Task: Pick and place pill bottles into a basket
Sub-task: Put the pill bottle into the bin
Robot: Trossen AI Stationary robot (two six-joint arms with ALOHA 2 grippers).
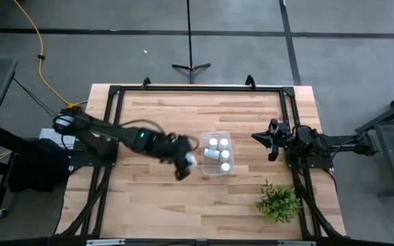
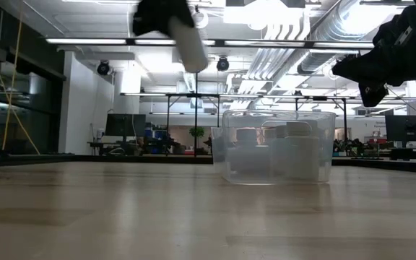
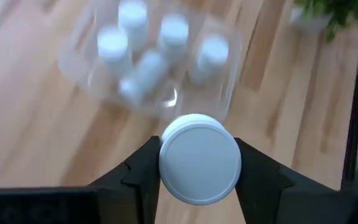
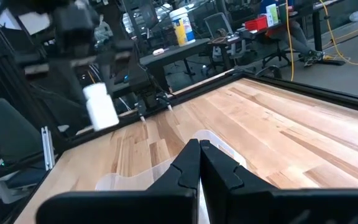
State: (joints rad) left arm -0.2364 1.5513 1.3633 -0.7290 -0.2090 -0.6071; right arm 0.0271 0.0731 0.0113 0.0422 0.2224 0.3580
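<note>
My left gripper hangs high above the table, just off the left side of the basket, and is shut on a white pill bottle. The basket is a clear plastic bin standing on the wood, with several white pill bottles in it; one of them lies on its side. My right gripper is shut on nothing and waits at the table's right side, held level above the wood. My left gripper pinches the pill bottle between its two fingers, one on each side of the round end that faces the wrist camera. The fingers slant down toward the basket. The bottle is lifted clear and tilted, its lower end sticking out below the fingers.
A small green plant stands near the table's front right, past the basket. A black frame runs along the table's left, far and right sides. Bare wood lies to the left of the basket and in front of it.
</note>
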